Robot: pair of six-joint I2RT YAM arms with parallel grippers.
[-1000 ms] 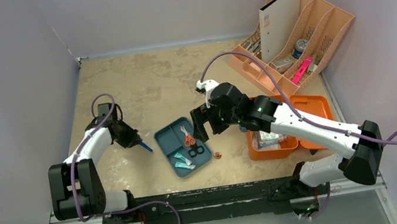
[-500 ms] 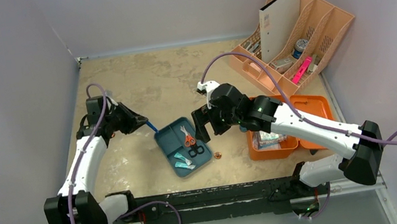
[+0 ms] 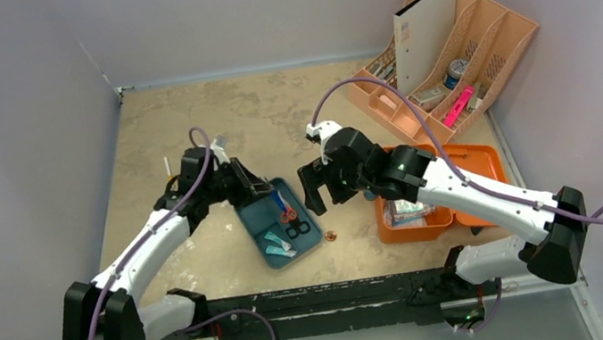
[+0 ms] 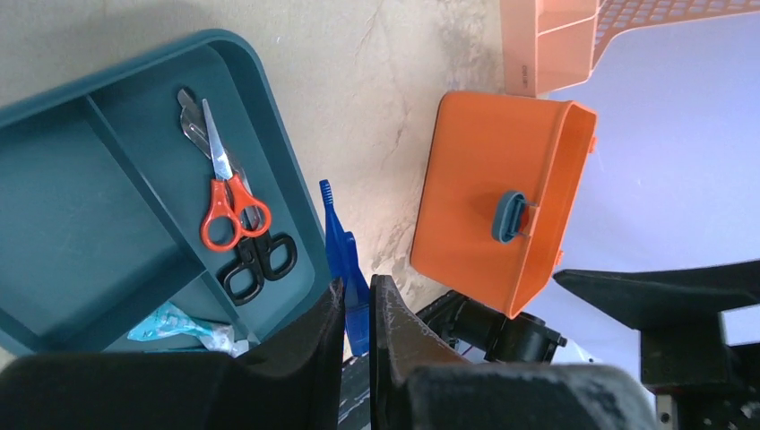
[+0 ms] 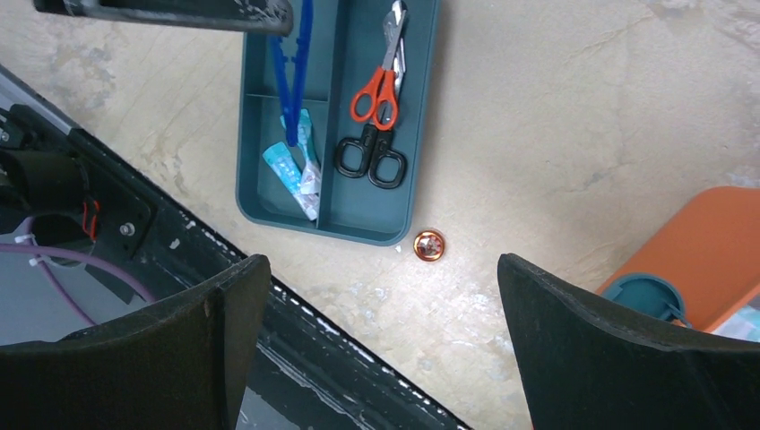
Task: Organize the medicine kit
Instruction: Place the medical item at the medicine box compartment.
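While the left arm [image 3: 155, 241] reaches over the dark teal tray [image 3: 252, 213], its jaws are almost shut and pinch a thin blue tool [image 4: 345, 269] that looks like tweezers. The tool's tip hangs just above the tray.

The medicine kit [image 3: 419, 226] sits on the right side of the counter [image 3: 253, 114], close to the front edge. It is to the right of the tray and not touching it. It is a bright orange plastic box with round corners. Its lid [image 3: 482, 163] is open and lies flat on the far right side. On the left wall there is a small grey-blue latch [image 4: 509, 215]. Some packets [image 3: 410, 208] lie inside the box. Behind the kit stands a pale peach organizer [image 3: 502, 39].

The right arm [image 3: 463, 186] stretches across the top of the kit. Its jaws are wide open and hold nothing. They hang over the counter between the tray and the kit.

A tiny copper-colored round thing [image 5: 428, 245] lies on the counter just beside the tray. In the tray are orange scissors [image 4: 222, 202], black scissors [image 4: 260, 262] and little teal packets [image 5: 296, 170].
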